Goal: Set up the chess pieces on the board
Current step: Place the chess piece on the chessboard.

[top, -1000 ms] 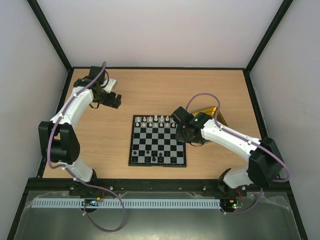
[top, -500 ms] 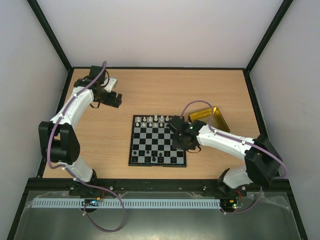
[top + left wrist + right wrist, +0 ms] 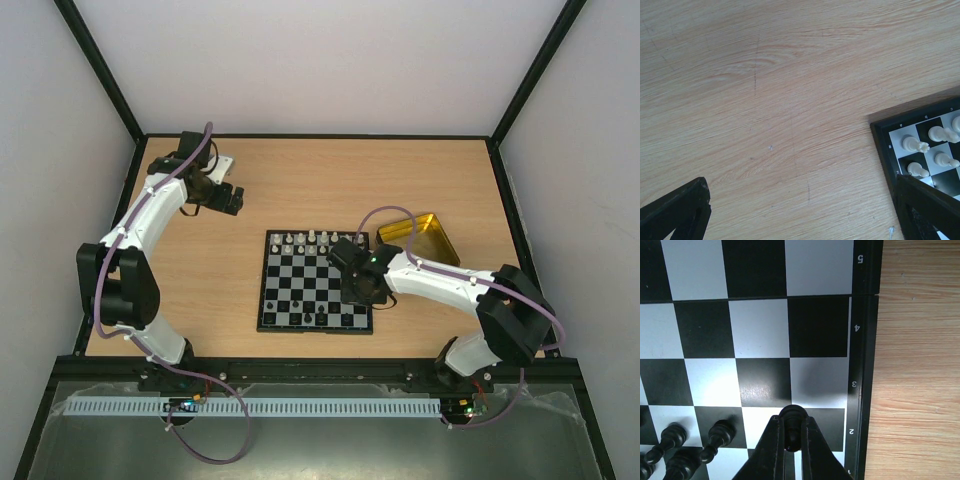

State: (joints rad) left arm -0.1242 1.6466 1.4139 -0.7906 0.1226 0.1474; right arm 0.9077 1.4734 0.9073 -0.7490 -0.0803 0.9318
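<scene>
Your right gripper has come from the gold tray to the near right corner of the board, pinching a black chess piece so you can stand it beside the other black pieces.

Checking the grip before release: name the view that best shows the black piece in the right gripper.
Right wrist: the black piece shows close up, pinched in the right gripper above the board, near its rim. Top external: the arm and gripper hide the piece. Left wrist: only a board corner with white pieces, not this piece.
</scene>
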